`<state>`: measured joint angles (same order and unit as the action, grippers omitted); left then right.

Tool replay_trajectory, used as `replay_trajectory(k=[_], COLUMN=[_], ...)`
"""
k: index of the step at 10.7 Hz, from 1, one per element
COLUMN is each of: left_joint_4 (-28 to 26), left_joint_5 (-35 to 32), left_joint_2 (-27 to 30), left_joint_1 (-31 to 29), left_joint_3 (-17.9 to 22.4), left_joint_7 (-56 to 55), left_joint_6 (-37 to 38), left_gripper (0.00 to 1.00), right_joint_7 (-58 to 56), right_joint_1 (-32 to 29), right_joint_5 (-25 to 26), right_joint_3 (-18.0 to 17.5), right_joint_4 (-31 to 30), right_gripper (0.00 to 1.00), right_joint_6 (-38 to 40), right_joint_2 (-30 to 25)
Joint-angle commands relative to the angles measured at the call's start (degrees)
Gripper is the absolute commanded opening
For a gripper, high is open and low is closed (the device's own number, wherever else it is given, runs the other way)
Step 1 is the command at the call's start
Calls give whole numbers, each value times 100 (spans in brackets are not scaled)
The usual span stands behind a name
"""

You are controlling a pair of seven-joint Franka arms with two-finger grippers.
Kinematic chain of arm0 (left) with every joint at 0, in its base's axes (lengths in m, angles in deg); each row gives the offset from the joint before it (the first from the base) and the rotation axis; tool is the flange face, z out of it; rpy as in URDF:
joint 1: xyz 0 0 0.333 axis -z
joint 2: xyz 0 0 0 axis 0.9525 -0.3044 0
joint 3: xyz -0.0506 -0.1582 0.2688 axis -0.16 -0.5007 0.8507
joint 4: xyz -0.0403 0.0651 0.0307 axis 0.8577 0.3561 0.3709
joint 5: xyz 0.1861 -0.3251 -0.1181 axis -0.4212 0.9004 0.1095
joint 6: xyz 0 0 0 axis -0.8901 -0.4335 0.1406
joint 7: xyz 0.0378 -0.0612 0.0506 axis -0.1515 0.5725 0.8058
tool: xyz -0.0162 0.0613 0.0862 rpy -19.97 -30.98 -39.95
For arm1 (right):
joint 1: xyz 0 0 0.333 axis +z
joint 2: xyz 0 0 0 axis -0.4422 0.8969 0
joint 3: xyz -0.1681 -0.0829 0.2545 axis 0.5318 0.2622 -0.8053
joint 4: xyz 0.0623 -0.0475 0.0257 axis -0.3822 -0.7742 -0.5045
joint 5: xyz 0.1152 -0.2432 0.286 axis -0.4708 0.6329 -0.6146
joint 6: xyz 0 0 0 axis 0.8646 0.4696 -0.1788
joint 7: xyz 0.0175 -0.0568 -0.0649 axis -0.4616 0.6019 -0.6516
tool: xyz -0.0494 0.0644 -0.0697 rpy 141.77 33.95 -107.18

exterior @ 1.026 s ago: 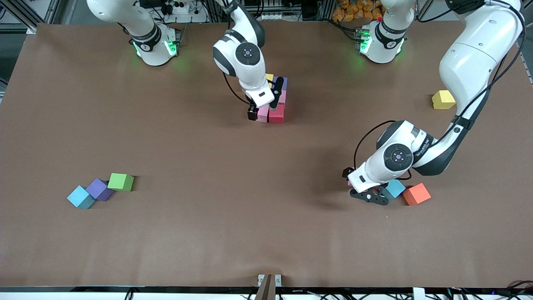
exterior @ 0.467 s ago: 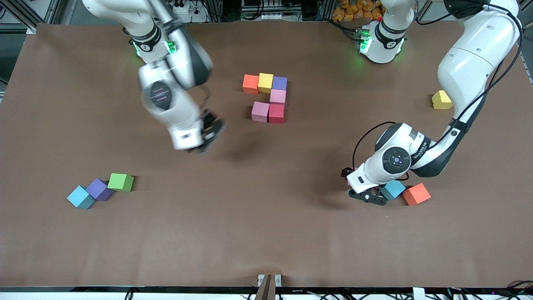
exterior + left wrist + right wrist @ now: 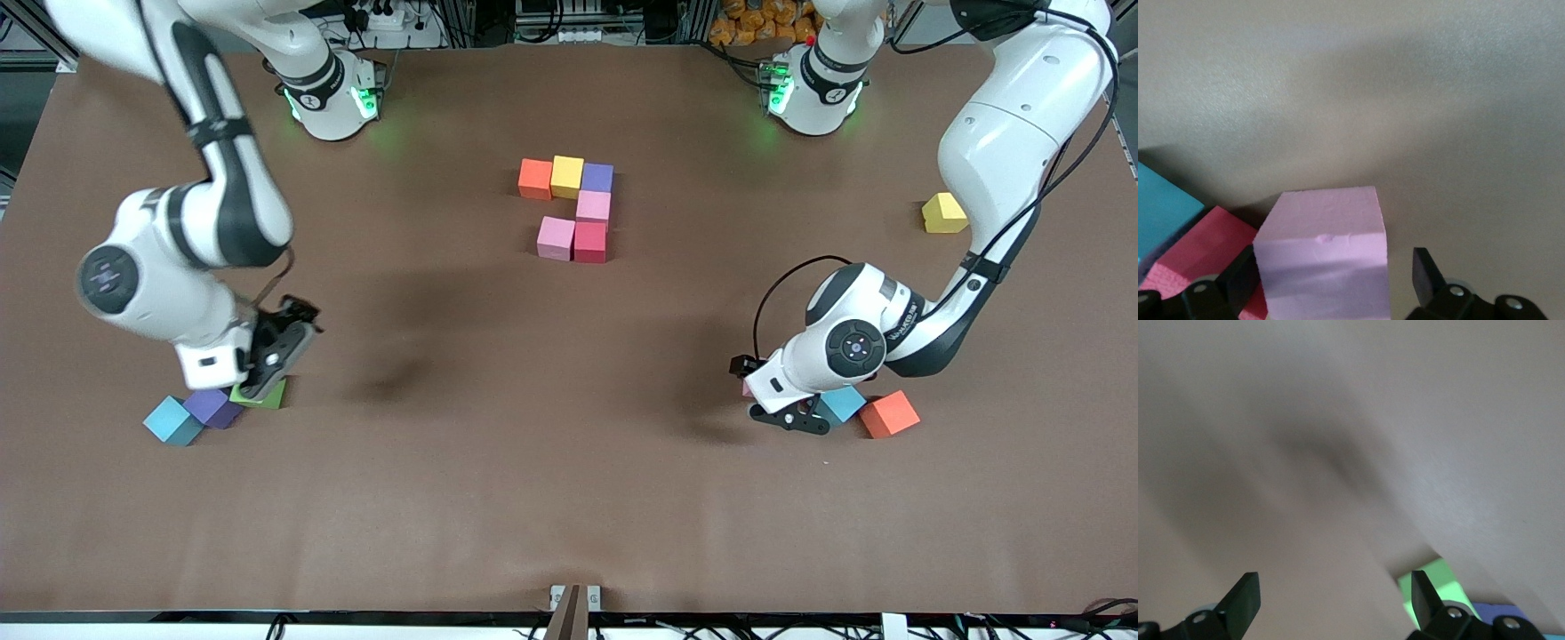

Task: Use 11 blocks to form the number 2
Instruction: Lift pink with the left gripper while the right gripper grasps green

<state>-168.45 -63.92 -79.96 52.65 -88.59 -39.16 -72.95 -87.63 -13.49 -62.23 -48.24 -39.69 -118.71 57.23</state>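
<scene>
Now both arms are at or nearing loose blocks, with the 2 only partly built.
Nearest, the left end effector [image 3: 787, 416] sits low at the surface [image 3: 569, 498], fingers apart around a pink block [image 3: 1325, 257], beside the light blue [image 3: 841, 403] and orange [image 3: 890, 413] blocks. The right end effector [image 3: 267, 373], fingers apart and empty, is still high above the table, moving toward the green block [image 3: 1438, 587]. Farther off lie six placed blocks [image 3: 573, 209].

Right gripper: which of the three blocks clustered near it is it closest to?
The green block. The open right gripper is still high up and off to the side of it; the purple block and light blue block lie beside it, toward the table's end.
</scene>
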Motion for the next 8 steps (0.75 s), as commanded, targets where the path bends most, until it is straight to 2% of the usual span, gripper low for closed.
replay_trajectory(k=[1, 2, 3, 5, 6, 7, 8], left_joint_4=[-170, -162, -162, -153, -135, -109, -74], left_joint_5=[100, 100, 100, 100, 92, 92, 100], left_joint_2=[70, 79, 79, 70, 70, 79, 113], left_joint_1=[11, 11, 20, 20, 20, 90, 125], left_joint_3=[-6, -15, -15, -6, -15, -15, -33], left_joint_7=[-275, -275, -249, -232, -223, -275, -310], left_joint_6=[76, 93, 111, 111, 111, 111, 111], left_gripper=[98, 95, 84, 46, 28, 20, 17], right_joint_7=[-1464, -2063, -2452, -3384, -3614, -3843, -4019], right_joint_1=[-474, -667, -843, -1020, -1090, -1152, -1161], right_joint_5=[85, 51, 41, -20, -185, -405, -555], right_joint_3=[-136, -136, -136, -145, -145, -145, -145], right_joint_4=[350, 394, 394, 386, 386, 360, 377], right_gripper=[100, 100, 100, 100, 100, 100, 100], right_joint_6=[-63, -195, -362, -879, -899, -899, -925], right_joint_2=[478, 654, 804, 1059, 1173, 1261, 1358])
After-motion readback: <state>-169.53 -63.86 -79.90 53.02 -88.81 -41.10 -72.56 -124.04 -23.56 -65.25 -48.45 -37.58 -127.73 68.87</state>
